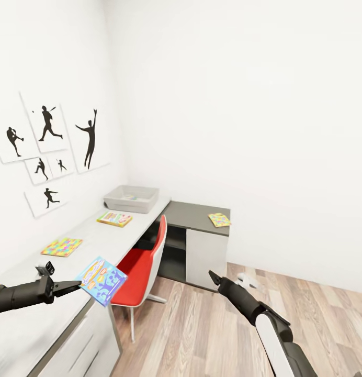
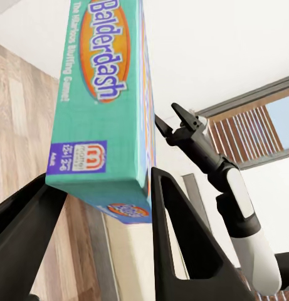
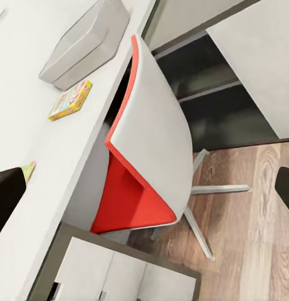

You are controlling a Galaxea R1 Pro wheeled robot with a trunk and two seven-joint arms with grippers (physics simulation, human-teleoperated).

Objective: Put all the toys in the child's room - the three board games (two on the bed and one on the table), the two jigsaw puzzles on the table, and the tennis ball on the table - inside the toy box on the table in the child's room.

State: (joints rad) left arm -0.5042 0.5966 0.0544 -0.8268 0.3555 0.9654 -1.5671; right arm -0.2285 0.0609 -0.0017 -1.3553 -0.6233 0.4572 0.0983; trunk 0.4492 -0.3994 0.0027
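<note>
My left gripper (image 1: pixel 76 285) is gripping the Balderdash board game (image 1: pixel 101 280).
It's hanging lower left, over the table (image 1: pixel 24 314) edge; right gripper (image 1: pixel 213 276) state: open, empty.

- Balderdash board game box (image 2: pixel 100 94): printed card look, smooth, slight sheen; teal, orange logo.
- Left gripper (image 1: pixel 76 285) fingers (image 2: pixel 182 251): matt black, plastic-like, smooth.
- Right arm (image 2: pixel 244 219): glossy white shell, black matt joints.
- Desk (image 1: pixel 97 235): pale grey-white top, matt, smooth.
- Toy box (image 1: pixel 131 199): light grey, matt plastic look.
- Chair (image 3: pixel 144 157): red seat inside, grey-white smooth shell; legs look like metal.
- Floor (image 1: pixel 202 324): wood planks, visible grain, low sheen.
</note>
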